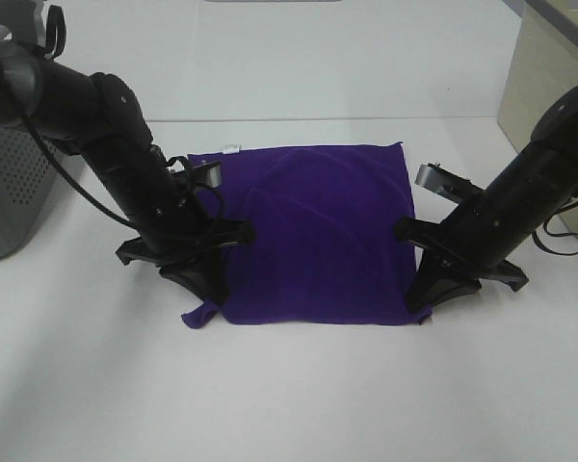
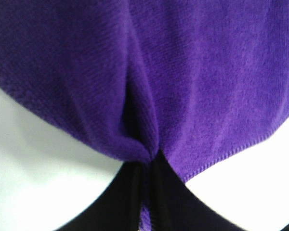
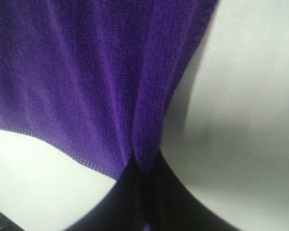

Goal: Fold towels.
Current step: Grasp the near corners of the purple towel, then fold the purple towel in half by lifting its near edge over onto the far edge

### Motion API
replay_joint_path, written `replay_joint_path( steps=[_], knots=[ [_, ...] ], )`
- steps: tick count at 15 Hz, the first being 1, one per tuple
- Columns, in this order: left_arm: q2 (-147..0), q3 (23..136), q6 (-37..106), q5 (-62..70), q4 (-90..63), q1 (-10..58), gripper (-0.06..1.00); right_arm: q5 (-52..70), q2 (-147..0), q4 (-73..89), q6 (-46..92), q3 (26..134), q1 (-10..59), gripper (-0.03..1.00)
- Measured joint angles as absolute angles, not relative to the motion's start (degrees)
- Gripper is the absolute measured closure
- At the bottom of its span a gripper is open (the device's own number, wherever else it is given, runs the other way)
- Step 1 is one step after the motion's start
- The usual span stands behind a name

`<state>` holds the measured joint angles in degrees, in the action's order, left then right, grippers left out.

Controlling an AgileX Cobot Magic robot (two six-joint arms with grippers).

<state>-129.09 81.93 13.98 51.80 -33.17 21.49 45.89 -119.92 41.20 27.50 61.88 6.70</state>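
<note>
The deep purple towel (image 1: 313,231) lies spread on the white table, its small white tag (image 1: 231,149) at the far left corner. My left gripper (image 1: 210,287) is shut on the towel's near left corner. In the left wrist view the cloth (image 2: 183,72) bunches into the closed black fingers (image 2: 135,202). My right gripper (image 1: 426,294) is shut on the near right corner. In the right wrist view the towel (image 3: 86,72) pinches into the closed fingers (image 3: 130,202). Both near corners sit slightly lifted and puckered.
A grey perforated bin (image 1: 10,183) stands at the left edge behind the left arm. A beige cabinet (image 1: 549,87) stands at the far right. The white table (image 1: 299,395) runs bare in front of the towel.
</note>
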Motion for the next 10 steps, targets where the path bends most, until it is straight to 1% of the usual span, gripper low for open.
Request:
replay_joint_path(
  steps=[4,8,10],
  knots=[
    [-125.36,81.19,14.21,56.09,-25.44,21.72,0.94,49.68,-114.94,40.05,25.95,61.13,6.7,0.94],
    [-116.88,81.19,13.58,56.49,-23.84,21.72,0.94,50.88,-107.03,39.08,24.47,61.48,6.7,0.94],
    [-115.22,81.42,12.66,55.35,-23.2,21.66,0.94,51.39,-106.28,38.22,24.35,64.23,6.7,0.94]
  ],
)
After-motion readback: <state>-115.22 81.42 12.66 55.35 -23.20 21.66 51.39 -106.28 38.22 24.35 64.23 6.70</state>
